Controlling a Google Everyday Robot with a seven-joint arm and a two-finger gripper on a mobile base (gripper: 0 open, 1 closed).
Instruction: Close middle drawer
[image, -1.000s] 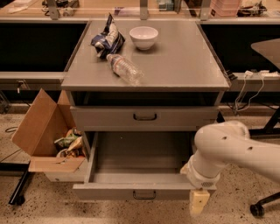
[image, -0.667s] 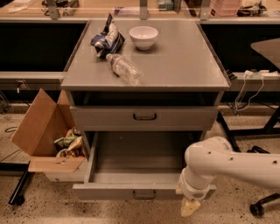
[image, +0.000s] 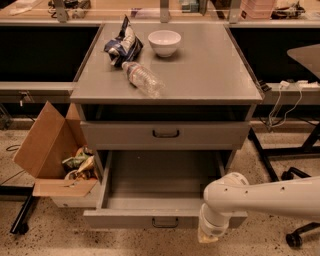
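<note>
Gripper hangs low at the right end of the middle drawer front; wide or narrow, I cannot tell. That drawer stands pulled far out beneath 1 shut drawer, its inside bare as far as shows. Stiff grey metal on runners, probably light: a flat push on the front panel should serve, without grasping the loop handle, though pushing off-centre might rack it. Above it, the bottle and bag carry no writing I can read
</note>
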